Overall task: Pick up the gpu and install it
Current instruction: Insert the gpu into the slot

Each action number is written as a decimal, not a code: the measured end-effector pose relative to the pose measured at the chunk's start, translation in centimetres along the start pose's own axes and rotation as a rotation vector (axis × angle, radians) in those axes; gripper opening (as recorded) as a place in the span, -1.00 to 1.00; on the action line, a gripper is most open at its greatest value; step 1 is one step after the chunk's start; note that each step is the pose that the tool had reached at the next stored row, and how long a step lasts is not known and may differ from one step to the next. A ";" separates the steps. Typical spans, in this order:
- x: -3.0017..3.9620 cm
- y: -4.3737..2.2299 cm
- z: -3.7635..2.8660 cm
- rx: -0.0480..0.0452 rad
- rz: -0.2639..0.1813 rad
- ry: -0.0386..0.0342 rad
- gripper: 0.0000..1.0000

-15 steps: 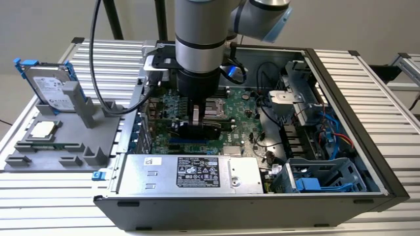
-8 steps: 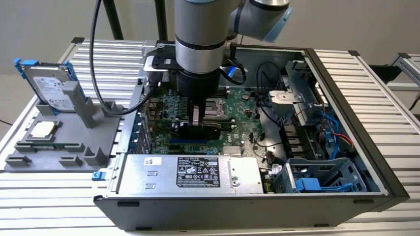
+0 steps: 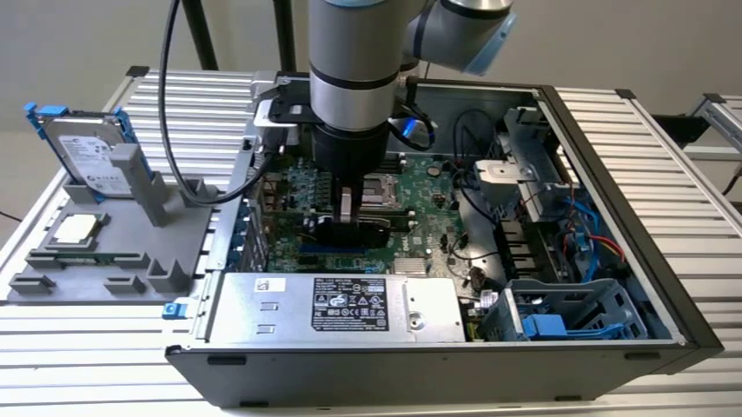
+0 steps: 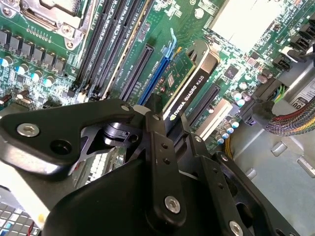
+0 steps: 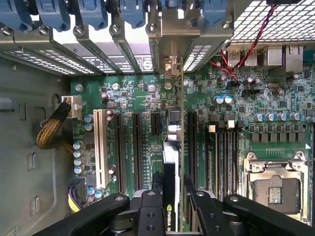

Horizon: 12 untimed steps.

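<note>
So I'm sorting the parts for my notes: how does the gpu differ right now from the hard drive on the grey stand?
The gpu is inside the open case, over the motherboard's slots; the hard drive leans on the grey stand outside it, at the exterior view's left. The gpu is held edge-on in the gripper; nothing grips the hard drive. The gpu is a thin black-and-green card; the hard drive is a silver block in a blue frame. Both are flat and rectangular.

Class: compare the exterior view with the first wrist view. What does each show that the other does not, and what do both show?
Exterior view alone: the arm, the grey holder beside the case with a hard drive standing in it, and the power supply.

First wrist view alone: the blue slot clips and the metal rear slot covers.

Both: the gripper holding the gpu edge-on over the motherboard, and the processor socket.
</note>
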State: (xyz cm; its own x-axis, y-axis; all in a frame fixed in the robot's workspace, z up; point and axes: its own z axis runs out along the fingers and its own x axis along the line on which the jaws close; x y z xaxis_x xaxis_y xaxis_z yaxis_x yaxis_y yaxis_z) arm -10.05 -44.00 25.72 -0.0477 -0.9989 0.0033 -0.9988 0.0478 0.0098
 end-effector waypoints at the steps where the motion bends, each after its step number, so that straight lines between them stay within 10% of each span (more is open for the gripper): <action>1: 0.00 0.00 0.01 0.0000 0.000 0.0000 -1.00; 12: 0.00 0.15 0.16 0.0025 0.000 -0.0001 -1.00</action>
State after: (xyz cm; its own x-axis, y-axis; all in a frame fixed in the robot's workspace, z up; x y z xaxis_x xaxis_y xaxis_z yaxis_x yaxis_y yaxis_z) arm -10.20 -44.00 25.56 -0.0477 -0.9989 0.0031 -0.9988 0.0477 0.0073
